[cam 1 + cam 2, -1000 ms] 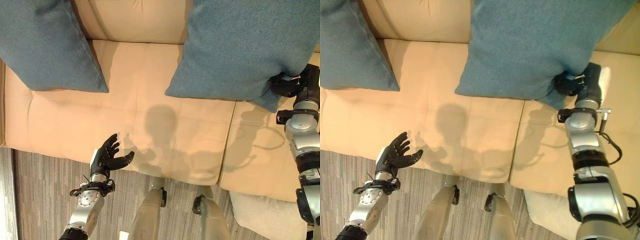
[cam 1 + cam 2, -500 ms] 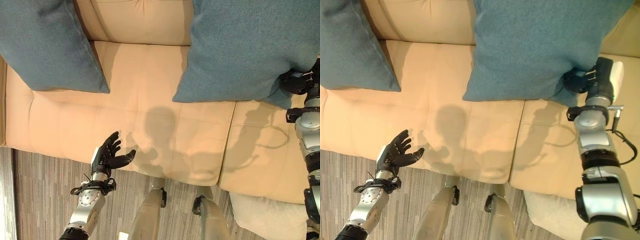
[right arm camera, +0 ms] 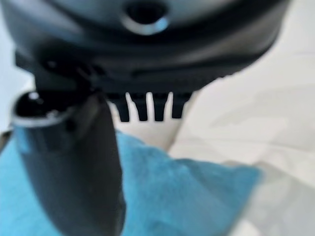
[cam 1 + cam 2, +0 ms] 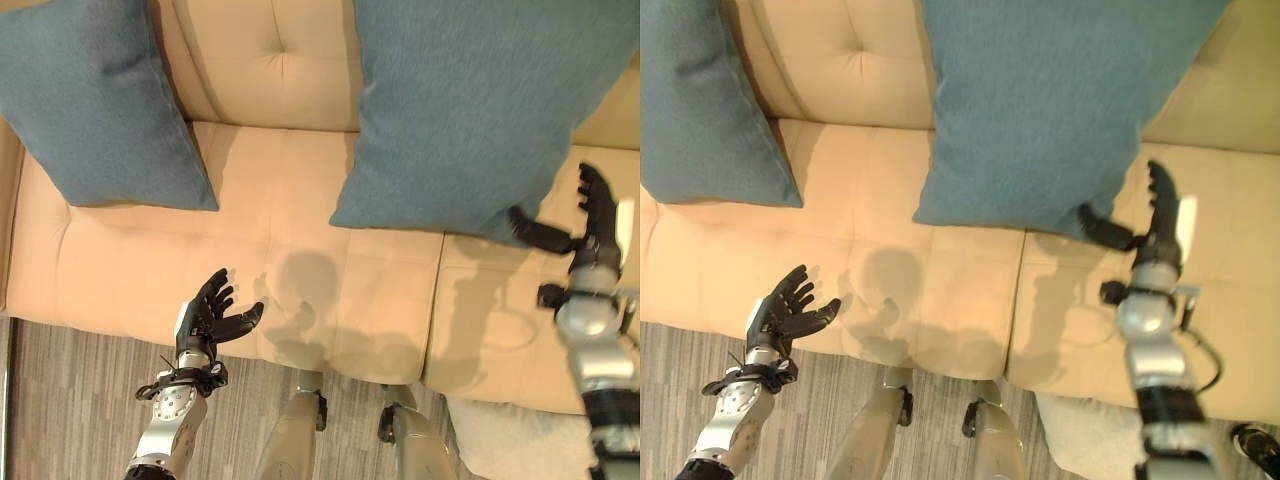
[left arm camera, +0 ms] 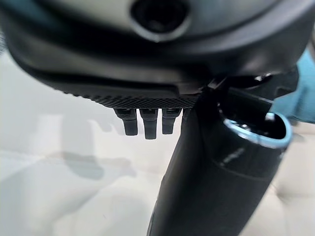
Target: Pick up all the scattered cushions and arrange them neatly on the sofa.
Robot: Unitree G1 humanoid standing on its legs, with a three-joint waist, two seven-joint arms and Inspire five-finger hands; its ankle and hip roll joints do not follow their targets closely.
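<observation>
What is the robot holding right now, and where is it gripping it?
Nothing. The right robot hand is open beside the big blue cushion's lower corner; the left robot hand is open too.

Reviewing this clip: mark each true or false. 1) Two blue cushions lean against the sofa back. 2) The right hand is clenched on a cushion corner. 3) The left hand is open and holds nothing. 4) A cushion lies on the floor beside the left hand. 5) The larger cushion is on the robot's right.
1) True: the left cushion and the right cushion both lean on the beige sofa.
2) False: the right hand is open, fingers spread, beside the right cushion's lower corner.
3) True: the left hand is open and empty over the seat's front edge.
4) False: only striped floor shows there.
5) True.
</observation>
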